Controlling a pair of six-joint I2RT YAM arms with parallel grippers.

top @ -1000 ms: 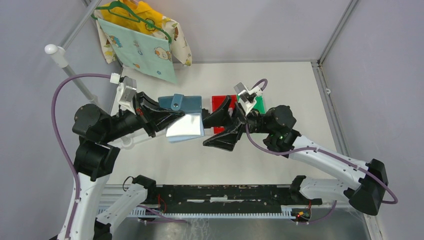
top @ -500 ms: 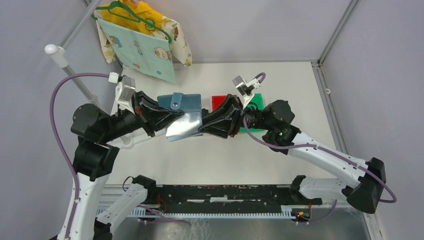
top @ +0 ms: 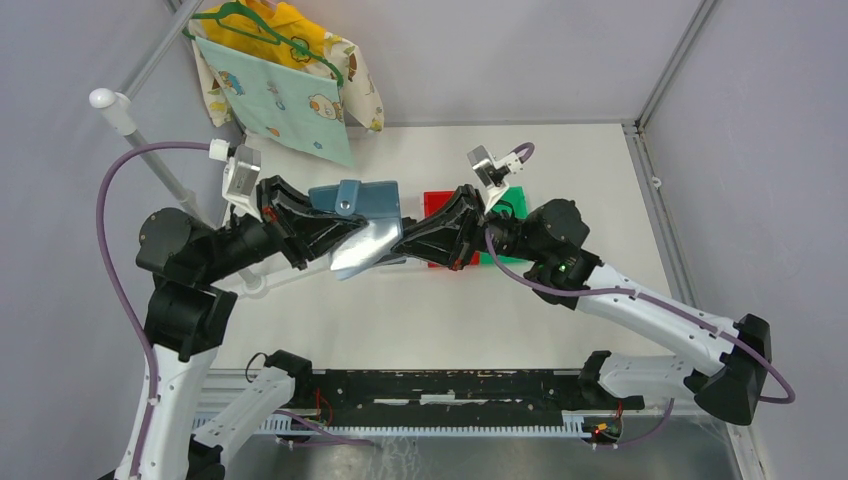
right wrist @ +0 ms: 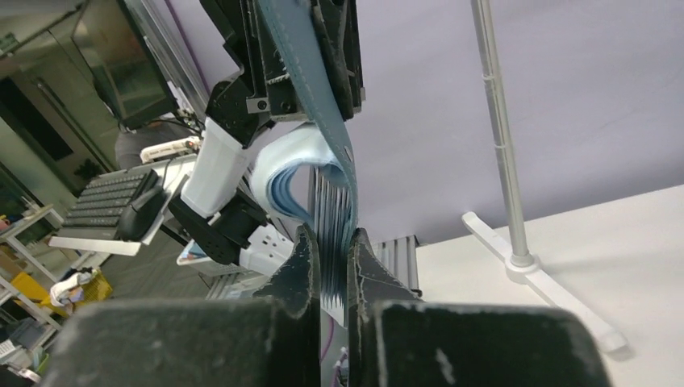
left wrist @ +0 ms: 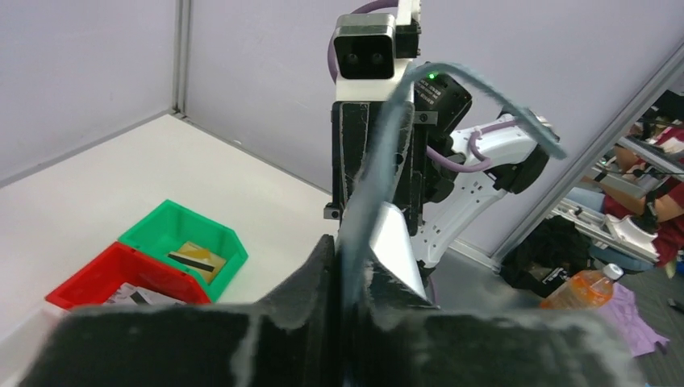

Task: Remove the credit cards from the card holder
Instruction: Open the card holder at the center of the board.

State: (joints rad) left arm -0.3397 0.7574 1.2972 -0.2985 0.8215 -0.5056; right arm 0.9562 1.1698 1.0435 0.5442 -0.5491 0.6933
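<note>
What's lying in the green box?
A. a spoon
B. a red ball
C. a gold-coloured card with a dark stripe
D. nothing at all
C: the left wrist view shows a gold-tan card with a dark stripe lying on the floor of the green bin.

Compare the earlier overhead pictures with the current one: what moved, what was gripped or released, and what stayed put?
The right tool swung left, narrowed from wide open and pinched the shiny flap hanging from the card holder. The left tool, clamped on the card holder throughout, raised it slightly. The red bin and green bin stayed put; nothing was released.
</note>
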